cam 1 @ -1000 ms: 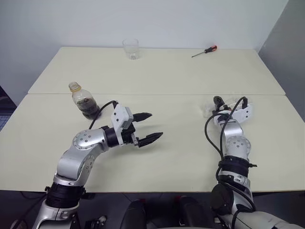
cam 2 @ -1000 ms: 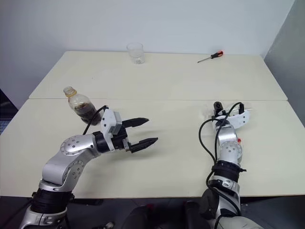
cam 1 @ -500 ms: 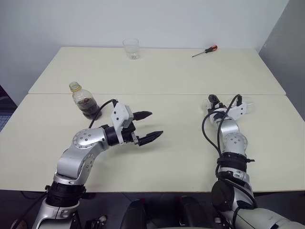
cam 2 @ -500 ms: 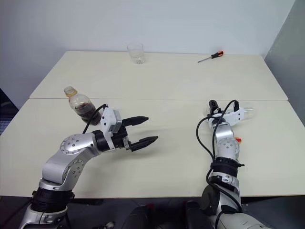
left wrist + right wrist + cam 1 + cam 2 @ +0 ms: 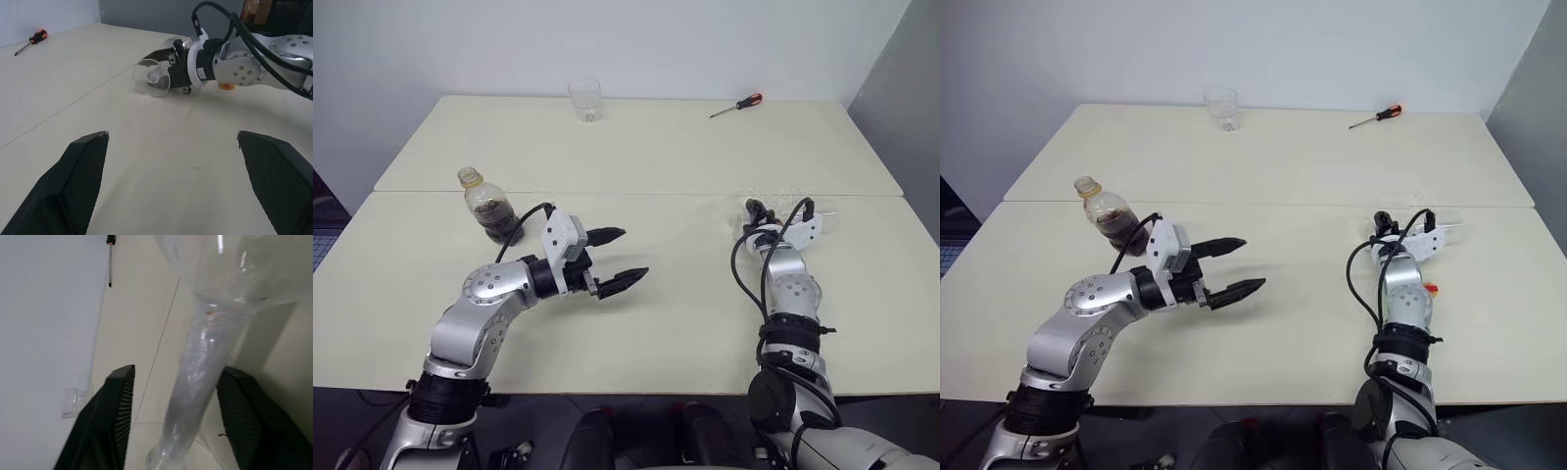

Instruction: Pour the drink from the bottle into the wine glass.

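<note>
The wine glass (image 5: 195, 382) lies on its side on the table at the right, its round foot (image 5: 152, 81) facing my left arm. My right gripper (image 5: 176, 371) straddles the thin stem. One finger is close against the stem and a gap shows on the other side, so the gripper is open. The bottle (image 5: 489, 208) stands upright at the left with dark drink in its lower half. My left gripper (image 5: 634, 255) hovers wide open and empty, to the right of the bottle and nearer me.
A short clear tumbler (image 5: 584, 99) stands at the table's far edge, and a red-handled screwdriver (image 5: 734, 105) lies at the far right. A small orange object (image 5: 1429, 289) lies beside my right forearm. A seam (image 5: 636, 193) crosses the table from left to right.
My right gripper's fingers have drawn closer together around the wine glass's stem. The left arm and the bottle have not moved.
</note>
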{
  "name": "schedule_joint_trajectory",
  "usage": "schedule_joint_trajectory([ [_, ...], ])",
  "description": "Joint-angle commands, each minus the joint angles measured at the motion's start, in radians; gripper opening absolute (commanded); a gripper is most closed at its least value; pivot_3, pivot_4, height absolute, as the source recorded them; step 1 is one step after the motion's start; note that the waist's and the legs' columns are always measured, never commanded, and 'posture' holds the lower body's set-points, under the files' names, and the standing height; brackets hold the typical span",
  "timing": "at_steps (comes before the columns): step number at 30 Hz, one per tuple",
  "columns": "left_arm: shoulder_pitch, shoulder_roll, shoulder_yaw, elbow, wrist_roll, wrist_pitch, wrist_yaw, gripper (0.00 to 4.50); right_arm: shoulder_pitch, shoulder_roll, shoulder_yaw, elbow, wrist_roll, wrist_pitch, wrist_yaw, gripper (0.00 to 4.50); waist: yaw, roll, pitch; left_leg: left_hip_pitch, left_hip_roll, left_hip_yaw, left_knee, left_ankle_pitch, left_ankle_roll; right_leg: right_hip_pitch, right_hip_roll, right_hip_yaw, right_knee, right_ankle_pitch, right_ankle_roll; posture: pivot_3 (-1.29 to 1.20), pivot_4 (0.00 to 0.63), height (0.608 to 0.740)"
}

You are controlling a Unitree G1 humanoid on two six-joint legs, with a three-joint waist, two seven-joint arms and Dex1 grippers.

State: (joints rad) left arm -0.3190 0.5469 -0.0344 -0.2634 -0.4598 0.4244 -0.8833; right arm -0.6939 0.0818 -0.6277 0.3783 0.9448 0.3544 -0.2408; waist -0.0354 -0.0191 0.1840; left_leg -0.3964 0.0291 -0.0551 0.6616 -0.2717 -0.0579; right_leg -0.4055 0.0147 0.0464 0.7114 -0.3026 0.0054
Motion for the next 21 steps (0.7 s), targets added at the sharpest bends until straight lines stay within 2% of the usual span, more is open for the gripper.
schedule_joint_trajectory([
  [1,-0.012,-0.002,0.011,-0.011,-0.002,-0.018,0.000,4.50,-0.004,-0.009,-0.005,-0.022,0.011,-0.019,-0.006,1.20,0.000,0.000,0.000,0.000,0.000,0.000,0.000,0.000,0.000,0.000,0.000,0.000,0.000,0.000,0.000,0.00,0.150,0.740],
  [4,-0.012,-0.004,0.009,-0.012,-0.002,-0.018,0.000,4.50,0.001,-0.011,0.001,-0.025,0.009,-0.019,-0.010,0.23,0.001,0.000,0.000,0.001,0.000,0.000,0.000,0.000,0.000,0.000,0.000,0.000,0.000,0.000,0.000,0.00,0.150,0.740],
  [5,-0.011,-0.004,0.009,-0.014,-0.002,-0.018,0.000,4.50,0.002,-0.012,0.006,-0.026,0.006,-0.019,-0.011,0.14,0.001,0.000,0.000,0.000,0.000,0.000,0.000,0.000,0.000,0.000,0.000,0.000,0.000,0.000,0.000,0.00,0.150,0.740],
  [9,0.008,-0.003,0.009,-0.040,-0.013,-0.007,0.002,4.50,-0.008,-0.040,0.094,-0.030,-0.065,0.006,0.050,0.15,0.000,0.000,0.000,0.000,0.000,0.000,0.000,0.000,0.000,0.000,0.000,0.000,0.000,0.000,0.000,0.00,0.150,0.740],
  [14,0.087,0.007,0.055,-0.120,-0.093,0.081,0.031,4.50,-0.045,-0.103,0.391,-0.060,-0.306,0.021,0.238,0.15,-0.016,0.002,0.001,0.000,0.000,0.002,-0.001,0.000,0.000,-0.001,0.000,0.001,0.000,0.000,0.000,0.00,0.150,0.740],
  [17,0.157,0.014,0.101,-0.172,-0.134,0.128,0.067,4.50,-0.059,-0.126,0.577,-0.025,-0.493,-0.039,0.340,0.15,-0.030,0.002,0.001,0.000,0.001,0.001,-0.001,0.000,0.000,-0.002,0.000,0.001,-0.001,0.000,0.000,0.00,0.150,0.740],
  [21,0.295,0.007,0.165,-0.267,-0.140,0.130,0.137,4.50,-0.086,-0.089,0.706,0.060,-0.664,-0.200,0.401,0.15,-0.031,0.002,0.001,0.000,0.002,-0.001,-0.002,0.000,0.000,-0.002,0.001,0.000,0.000,-0.001,-0.002,0.00,0.150,0.740],
])
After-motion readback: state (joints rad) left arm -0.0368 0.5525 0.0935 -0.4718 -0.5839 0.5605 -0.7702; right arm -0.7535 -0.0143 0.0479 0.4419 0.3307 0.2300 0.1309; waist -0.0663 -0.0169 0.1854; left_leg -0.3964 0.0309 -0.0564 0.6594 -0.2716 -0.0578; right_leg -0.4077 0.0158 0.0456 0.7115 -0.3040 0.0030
